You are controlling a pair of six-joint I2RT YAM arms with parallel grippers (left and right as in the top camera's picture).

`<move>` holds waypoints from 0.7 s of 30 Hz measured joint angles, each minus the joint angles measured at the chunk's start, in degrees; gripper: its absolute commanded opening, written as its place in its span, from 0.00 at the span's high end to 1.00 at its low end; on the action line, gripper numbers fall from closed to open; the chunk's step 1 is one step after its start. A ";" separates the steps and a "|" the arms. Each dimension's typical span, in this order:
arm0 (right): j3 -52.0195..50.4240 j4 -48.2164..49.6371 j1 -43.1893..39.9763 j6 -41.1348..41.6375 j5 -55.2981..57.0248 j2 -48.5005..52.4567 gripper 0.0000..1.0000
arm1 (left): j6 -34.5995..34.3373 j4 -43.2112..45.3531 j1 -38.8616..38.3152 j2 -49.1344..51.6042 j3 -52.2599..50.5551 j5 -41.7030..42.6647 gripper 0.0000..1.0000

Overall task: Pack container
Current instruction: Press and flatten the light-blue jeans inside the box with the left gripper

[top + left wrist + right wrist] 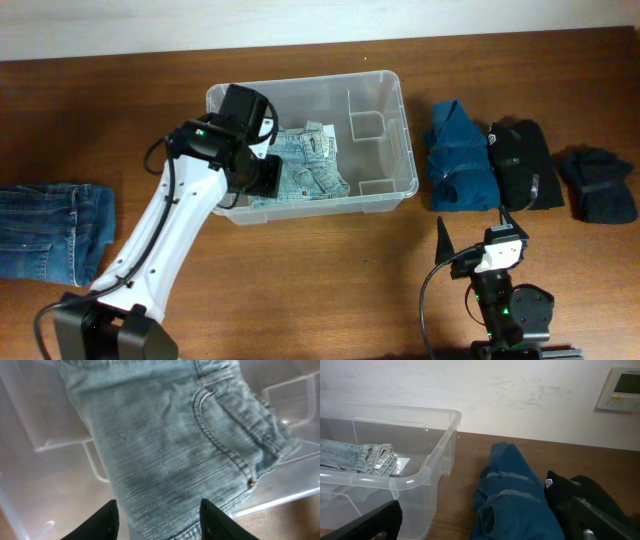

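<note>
The clear plastic container (400, 120) stands at the table's middle back. Folded light-blue jeans (312, 170) are inside it, left of centre. My left gripper (275, 178) hangs inside the container's left half, holding the jeans by their edge. In the left wrist view its fingers (159, 522) are closed on the jeans, which hang below them in the container. My right gripper (475, 238) is open and empty near the front right. The right wrist view shows its fingers (485, 527), the container's corner (420, 477) and the jeans (360, 457).
Right of the container lie a folded teal garment (460, 155) (515, 500), a black one (525, 165) (590, 495) and a dark navy one (598, 185). Darker blue jeans (50, 230) lie at the left edge. A wall panel (622, 389) hangs behind.
</note>
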 measured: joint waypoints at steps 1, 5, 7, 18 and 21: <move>0.00 0.00 0.00 0.02 0.00 0.00 0.02 | -0.28 0.22 0.00 0.00 -0.61 -0.02 0.48; 0.00 0.00 0.00 0.02 0.00 0.00 0.02 | -1.14 1.49 0.00 1.68 -2.93 -0.70 0.48; 0.00 0.00 0.00 0.04 0.00 0.00 0.02 | -1.33 2.82 0.00 3.34 -3.50 -1.44 0.48; 0.00 0.00 0.00 0.00 0.00 0.00 0.02 | -1.84 8.57 0.44 17.42 -4.22 -8.17 0.44; 0.00 -0.02 0.00 0.02 0.00 0.00 0.02 | -1.84 8.81 1.38 17.62 -4.20 -8.39 0.45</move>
